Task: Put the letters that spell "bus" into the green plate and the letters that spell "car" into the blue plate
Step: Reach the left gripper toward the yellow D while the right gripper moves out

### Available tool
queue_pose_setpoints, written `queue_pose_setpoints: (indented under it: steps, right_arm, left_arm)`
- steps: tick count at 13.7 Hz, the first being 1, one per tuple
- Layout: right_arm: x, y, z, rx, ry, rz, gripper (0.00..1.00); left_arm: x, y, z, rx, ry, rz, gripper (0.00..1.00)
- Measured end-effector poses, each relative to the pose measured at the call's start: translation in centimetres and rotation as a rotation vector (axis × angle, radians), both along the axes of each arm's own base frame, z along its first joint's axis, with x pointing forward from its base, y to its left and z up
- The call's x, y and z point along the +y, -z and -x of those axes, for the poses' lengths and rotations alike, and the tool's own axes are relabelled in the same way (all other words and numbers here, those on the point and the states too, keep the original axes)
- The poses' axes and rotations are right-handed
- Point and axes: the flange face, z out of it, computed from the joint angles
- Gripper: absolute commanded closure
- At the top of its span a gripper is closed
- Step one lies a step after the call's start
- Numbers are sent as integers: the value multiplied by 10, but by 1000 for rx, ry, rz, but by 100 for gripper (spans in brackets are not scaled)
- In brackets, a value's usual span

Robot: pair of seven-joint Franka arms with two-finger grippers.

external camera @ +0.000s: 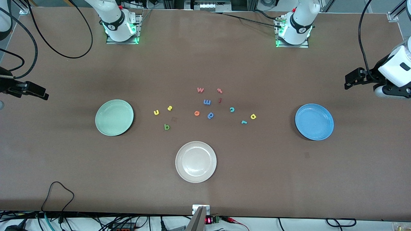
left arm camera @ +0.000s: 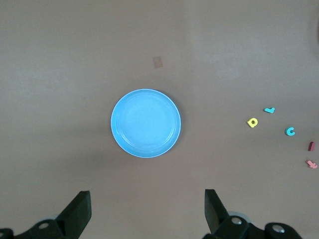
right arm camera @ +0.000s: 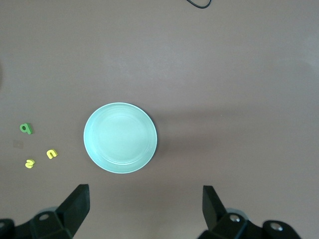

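Observation:
The pale green plate (external camera: 114, 117) (right arm camera: 120, 138) lies toward the right arm's end, with nothing in it. Beside it on the table are the yellow "u" (external camera: 156, 112) (right arm camera: 51, 154), yellow "s" (external camera: 169, 108) (right arm camera: 29, 163) and dark green "b" (external camera: 166, 127) (right arm camera: 26, 128). The blue plate (external camera: 314, 122) (left arm camera: 145, 123) lies bare toward the left arm's end. Near it are the teal "c" (external camera: 232, 109) (left arm camera: 290, 131), teal "r" (external camera: 244, 122) (left arm camera: 269, 110) and yellow "a" (external camera: 253, 116) (left arm camera: 252, 122). My left gripper (external camera: 350, 80) (left arm camera: 148, 209) hangs open high up past the blue plate. My right gripper (external camera: 40, 93) (right arm camera: 145, 206) hangs open past the green plate.
A cream-white plate (external camera: 196, 162) sits nearer the front camera at mid-table. Other letters lie mid-table: orange "e" (external camera: 197, 113), blue "a"-like letter (external camera: 210, 115), blue "m" (external camera: 207, 102), pink "w" (external camera: 200, 89), red "t" (external camera: 219, 90), and a red stroke (external camera: 220, 100).

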Motion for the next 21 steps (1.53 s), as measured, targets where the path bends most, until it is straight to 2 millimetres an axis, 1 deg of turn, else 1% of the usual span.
queue_pose_setpoints:
  steps: [5,8,11,13,14,15,17,19,21]
  right_arm:
    - [2,0,0,0,-4,0,0]
    - [3,0,0,0,-5,-1,0]
    - [3,0,0,0,-5,-1,0]
    - [3,0,0,0,-5,0,0]
    - [3,0,0,-1,-5,0,0]
    - [3,0,0,-1,-5,0,0]
    - [4,0,0,0,-7,-1,0]
    - [10,0,-1,0,-16,-1,0]
    - [14,1,-2,-1,-22,-2,0]
  left_arm:
    - [1,0,0,3,-3,0,0]
    - [0,3,4,33,-2,-1,0]
    - [-8,8,10,87,11,-2,0]
    - [-21,16,15,150,32,-4,0]
    - [-31,24,16,190,51,-6,0]
    - [-48,37,15,230,80,-9,0]
    - [-91,79,5,288,146,-20,0]
    - [-133,122,-10,285,199,-27,0]
    - [-173,160,-21,255,224,-31,0]
